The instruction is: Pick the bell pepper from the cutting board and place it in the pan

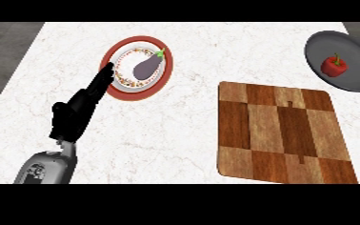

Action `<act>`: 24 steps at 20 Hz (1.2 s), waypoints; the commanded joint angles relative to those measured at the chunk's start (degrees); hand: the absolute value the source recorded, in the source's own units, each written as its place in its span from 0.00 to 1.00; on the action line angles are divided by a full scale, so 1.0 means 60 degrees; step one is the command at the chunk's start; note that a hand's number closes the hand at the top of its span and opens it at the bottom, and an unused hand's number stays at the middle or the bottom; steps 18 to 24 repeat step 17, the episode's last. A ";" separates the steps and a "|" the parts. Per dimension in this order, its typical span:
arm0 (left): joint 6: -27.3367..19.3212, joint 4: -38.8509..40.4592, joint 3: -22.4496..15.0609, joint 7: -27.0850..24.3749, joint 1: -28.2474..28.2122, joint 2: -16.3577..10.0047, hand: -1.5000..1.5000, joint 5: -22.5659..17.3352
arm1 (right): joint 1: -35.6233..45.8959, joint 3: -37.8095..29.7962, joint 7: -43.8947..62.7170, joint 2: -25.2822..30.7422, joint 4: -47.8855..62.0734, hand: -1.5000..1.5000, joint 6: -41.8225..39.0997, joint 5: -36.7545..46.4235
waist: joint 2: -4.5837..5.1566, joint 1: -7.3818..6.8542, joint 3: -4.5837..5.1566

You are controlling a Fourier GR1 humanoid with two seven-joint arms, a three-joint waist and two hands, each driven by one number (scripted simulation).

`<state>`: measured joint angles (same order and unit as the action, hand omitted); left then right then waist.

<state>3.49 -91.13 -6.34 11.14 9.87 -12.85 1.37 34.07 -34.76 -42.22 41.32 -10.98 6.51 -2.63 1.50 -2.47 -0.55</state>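
The red bell pepper [334, 66] sits in the grey pan [316, 47] at the counter's [175, 133] far right edge, apart from the wooden cutting board [281, 133] nearer the robot. Farther left, an eggplant [146, 66] lies on a red-rimmed plate [166, 74]. Only 1 hand shows: the left hand [74, 112], fingers straight and together, tips over the plate's left rim.

The robot hand [76, 110] is black all over, with long thin fingers. Its arm [46, 169] is grey and round, with small dark marks.
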 commanded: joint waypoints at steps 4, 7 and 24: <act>-0.0087 -0.0014 0.0020 -0.0036 -0.0081 0.0094 0.50 0.0166 | -0.0545 -0.0313 -0.1095 -0.0210 0.0279 0.00 -0.0738 -0.0292 | -0.0073 0.0017 0.0022; 0.0191 0.0502 0.0448 -0.0194 0.0285 -0.0137 0.50 -0.0055 | -0.1031 -0.0309 -0.1815 -0.0472 0.0269 0.00 -0.1043 -0.0318 | -0.0090 0.0143 0.0034; 0.0123 -0.0417 0.0183 0.0349 -0.0214 0.0118 0.50 0.0256 | -0.1504 -0.0216 -0.2473 -0.0943 0.0333 0.00 -0.0414 -0.0325 | -0.0153 0.0160 0.0046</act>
